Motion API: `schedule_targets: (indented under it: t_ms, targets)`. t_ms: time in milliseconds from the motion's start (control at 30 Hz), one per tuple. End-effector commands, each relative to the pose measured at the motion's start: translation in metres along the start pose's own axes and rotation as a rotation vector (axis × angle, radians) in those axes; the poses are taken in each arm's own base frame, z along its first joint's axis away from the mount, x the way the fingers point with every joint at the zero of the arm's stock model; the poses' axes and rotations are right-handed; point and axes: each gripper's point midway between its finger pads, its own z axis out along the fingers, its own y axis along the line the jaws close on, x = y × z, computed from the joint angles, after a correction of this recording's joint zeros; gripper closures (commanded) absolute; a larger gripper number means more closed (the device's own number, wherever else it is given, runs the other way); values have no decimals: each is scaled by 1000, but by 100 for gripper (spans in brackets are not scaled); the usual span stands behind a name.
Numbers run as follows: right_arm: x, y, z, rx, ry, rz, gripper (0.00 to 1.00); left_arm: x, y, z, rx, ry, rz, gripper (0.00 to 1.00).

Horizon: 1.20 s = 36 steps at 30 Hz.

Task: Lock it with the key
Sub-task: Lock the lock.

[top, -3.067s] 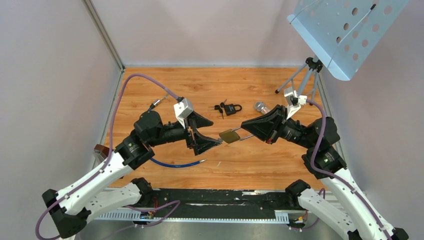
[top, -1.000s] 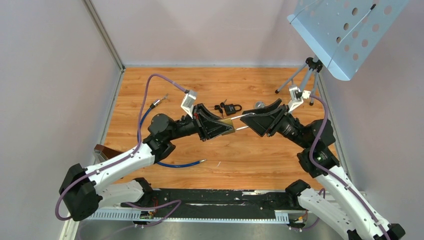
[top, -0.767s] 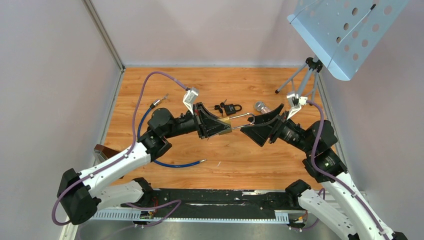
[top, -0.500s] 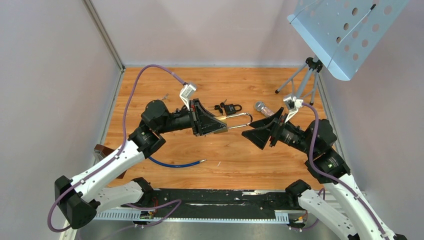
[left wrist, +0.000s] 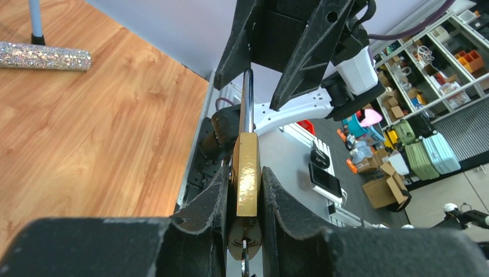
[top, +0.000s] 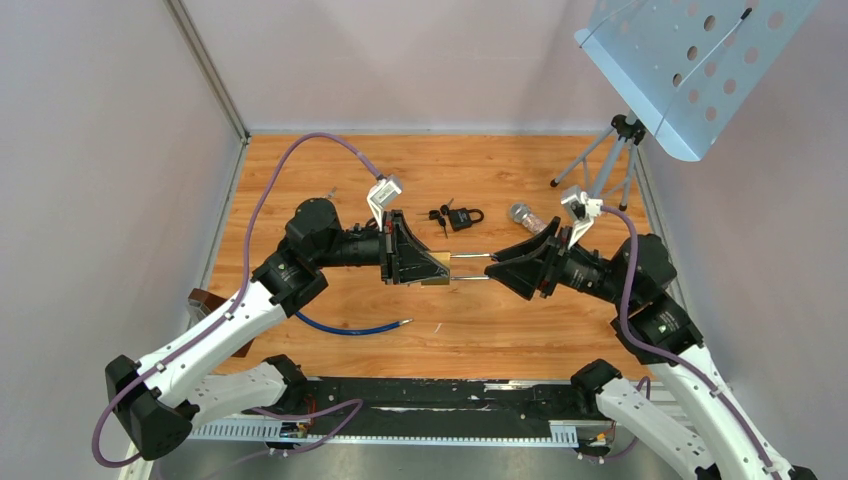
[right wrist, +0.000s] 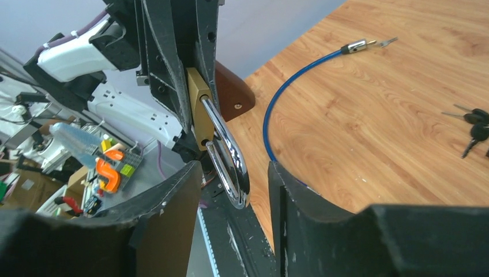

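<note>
Brass padlock (left wrist: 247, 158) is up off the table, in mid-air between the two arms. Left gripper (left wrist: 246, 179) is clamped flat on both faces of its body, and the grip looks square. A long steel shackle (right wrist: 222, 135) runs out from the padlock toward the right arm. Right gripper (right wrist: 233, 168) has its jaws apart, one finger either side of the shackle's bend with a gap on both sides, so nothing is pinched. Cannot tell whether the free leg is seated in the body. Step in hand, as I read it: drive the shackle home. To do it well, bear on the crown of the bend and push straight along the legs toward the padlock with no twist, left arm braced as the anvil. Risk: an off-axis shove could skid the body out of the left pads. Key bunch (top: 438, 216) lies on the table just beyond the padlock, beside a small black lock (top: 466, 216). The padlock's keyway end faces the left wrist and is crowded by the fingers, so a key will likely need room there.
</note>
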Motion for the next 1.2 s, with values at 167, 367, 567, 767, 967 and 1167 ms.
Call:
schedule_targets:
  t_ms: [167,367,567,767,967,1167]
  targets:
    - [-1,13,4,-96,20,-20,66,-33,-36,-6,92,-78,123,100]
    - [-1,21,5,-145,23,-6,100,-29,-32,-4,92,-72,107,100]
    - [-5,24,12,-200,-29,69,100,-21,-20,2,99,-65,56,100]
    - [-7,25,21,-225,-35,131,100,-10,-9,7,104,-62,37,100]
    - [-5,36,30,-279,-18,144,100,-2,1,15,92,-50,29,100]
    - [16,40,46,-307,38,169,100,-13,4,19,77,-93,46,100]
